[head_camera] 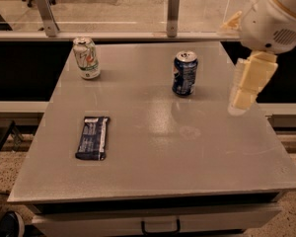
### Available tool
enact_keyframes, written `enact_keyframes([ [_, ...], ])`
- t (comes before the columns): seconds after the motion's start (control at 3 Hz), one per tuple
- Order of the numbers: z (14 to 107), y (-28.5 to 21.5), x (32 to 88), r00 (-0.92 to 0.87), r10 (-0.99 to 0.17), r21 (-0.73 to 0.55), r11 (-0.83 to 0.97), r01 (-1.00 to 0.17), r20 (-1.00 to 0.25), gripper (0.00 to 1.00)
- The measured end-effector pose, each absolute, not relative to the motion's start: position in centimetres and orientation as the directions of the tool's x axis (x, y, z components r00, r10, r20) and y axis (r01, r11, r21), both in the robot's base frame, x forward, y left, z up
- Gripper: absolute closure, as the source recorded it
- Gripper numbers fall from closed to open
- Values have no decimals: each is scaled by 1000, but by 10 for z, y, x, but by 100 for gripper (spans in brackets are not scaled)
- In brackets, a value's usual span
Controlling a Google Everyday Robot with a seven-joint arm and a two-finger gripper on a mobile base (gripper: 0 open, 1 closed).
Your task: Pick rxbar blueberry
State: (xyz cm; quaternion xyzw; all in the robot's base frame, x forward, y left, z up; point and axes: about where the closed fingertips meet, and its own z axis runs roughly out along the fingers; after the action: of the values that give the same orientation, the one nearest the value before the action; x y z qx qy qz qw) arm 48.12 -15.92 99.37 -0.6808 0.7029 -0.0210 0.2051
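Now: pincer (240,100) up at right edge of tabletop (187,152), rxbar blueberry (92,137) lying flat on the left, untouched.

Rxbar sits nr the front-left part of the tabletop, long axis running front-to-back, pale text panel facing up, crimped ends showing. Pincer hangs pointing down over the tabletop's right side, well apart from the bar; can't tell if it's open or closed. Blue soda can (185,73) stands upright toward the back, right of centre, nr the pincer. White-green soda can (87,58) stands upright at the back-left, behind the bar. Both cans are apart from the bar. Drawer w/ dark handle (160,227) sits under the tabletop's front edge.
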Motion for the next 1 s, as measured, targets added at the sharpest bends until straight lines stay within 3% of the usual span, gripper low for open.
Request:
enact_keyframes([
  [1.0, 969, -43, 517, 383, -892, -306, -305, -902, -240, 0],
])
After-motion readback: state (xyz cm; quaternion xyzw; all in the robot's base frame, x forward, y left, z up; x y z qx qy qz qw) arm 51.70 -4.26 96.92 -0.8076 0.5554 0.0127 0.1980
